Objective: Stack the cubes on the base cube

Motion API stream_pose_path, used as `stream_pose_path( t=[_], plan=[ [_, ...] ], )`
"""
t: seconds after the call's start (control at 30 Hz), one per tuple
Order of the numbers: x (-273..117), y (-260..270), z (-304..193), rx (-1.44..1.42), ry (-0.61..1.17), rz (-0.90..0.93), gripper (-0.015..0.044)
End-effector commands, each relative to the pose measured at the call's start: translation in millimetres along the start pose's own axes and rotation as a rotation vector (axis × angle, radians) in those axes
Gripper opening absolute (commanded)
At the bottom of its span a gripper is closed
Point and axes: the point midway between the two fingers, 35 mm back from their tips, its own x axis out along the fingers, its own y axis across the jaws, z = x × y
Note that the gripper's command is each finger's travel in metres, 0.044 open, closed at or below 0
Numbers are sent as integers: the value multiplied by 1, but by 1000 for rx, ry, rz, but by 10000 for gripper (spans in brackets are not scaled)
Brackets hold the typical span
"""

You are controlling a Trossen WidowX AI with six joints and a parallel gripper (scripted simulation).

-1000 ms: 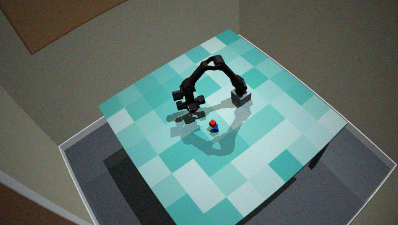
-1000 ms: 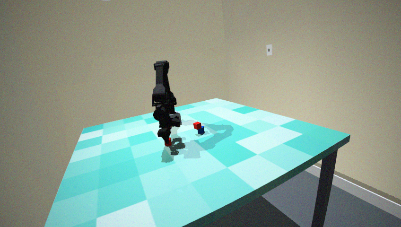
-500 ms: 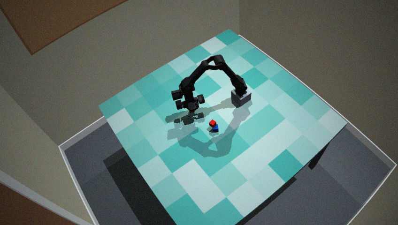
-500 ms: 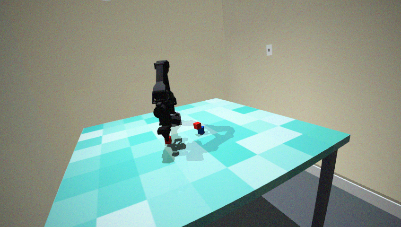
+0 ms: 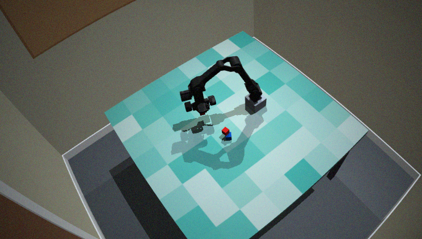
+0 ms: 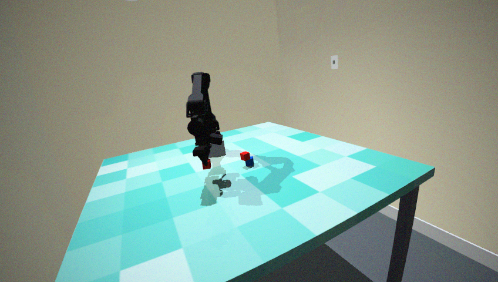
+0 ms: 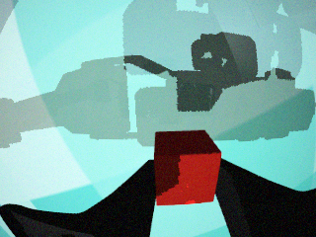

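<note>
The blue base cube (image 5: 229, 137) (image 6: 249, 162) sits on the table. One red cube (image 5: 225, 130) (image 6: 244, 155) rests on top of it, offset past a corner and apparently level. My gripper (image 5: 202, 111) (image 6: 206, 161) (image 7: 184, 165) is shut on the other red cube (image 5: 202, 113) (image 6: 208, 165) (image 7: 198, 179) and holds it above the table, left of the base cube in the top and exterior views. In the wrist view the held cube sits between the two black fingertips. The base cube and the cube on it are out of the wrist view.
The teal and white checkered table (image 5: 213, 201) (image 6: 150, 223) bears the grey arm mount (image 5: 256, 104) (image 6: 218, 148), behind the cubes. The arm arches from the mount to the gripper. Its shadows fall across the tiles around the cubes.
</note>
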Motion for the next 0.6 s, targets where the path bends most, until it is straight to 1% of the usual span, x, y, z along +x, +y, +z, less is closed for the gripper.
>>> stream_pose_path(
  t=[0.0, 0.37, 0.47, 0.57],
  plan=[
    [-14, -1, -1, -6, 3, -10, 105],
    [-48, 4, -2, -14, 3, -5, 105],
    [-50, 5, -1, -10, 3, -5, 105],
    [-50, 6, 5, 51, 2, -5, 105]
  ],
)
